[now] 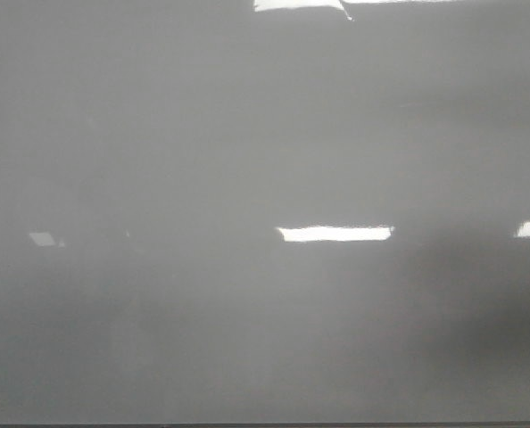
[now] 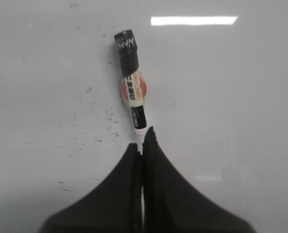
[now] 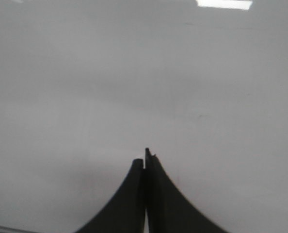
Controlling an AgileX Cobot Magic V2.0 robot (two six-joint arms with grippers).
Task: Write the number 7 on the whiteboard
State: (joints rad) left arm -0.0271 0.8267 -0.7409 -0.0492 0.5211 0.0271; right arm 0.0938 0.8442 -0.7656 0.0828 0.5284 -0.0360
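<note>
The whiteboard (image 1: 265, 134) is a glossy grey-white surface that fills the front view, where neither arm shows. No number 7 shows on it in any view. In the left wrist view my left gripper (image 2: 143, 138) is shut with nothing in it, just short of the white end of a marker (image 2: 132, 92), which has a white label and a black capped far end and points away over the whiteboard (image 2: 231, 97). My right gripper (image 3: 144, 158) is shut with nothing in it, over bare whiteboard (image 3: 144, 73).
Bright glare patches (image 1: 335, 234) lie on the board. Small dark specks and smudges (image 2: 110, 119) dot the surface beside the marker. A thin dark board edge (image 1: 265, 425) runs along the near side, and a dark edge strip (image 3: 3, 228) cuts a corner of the right wrist view.
</note>
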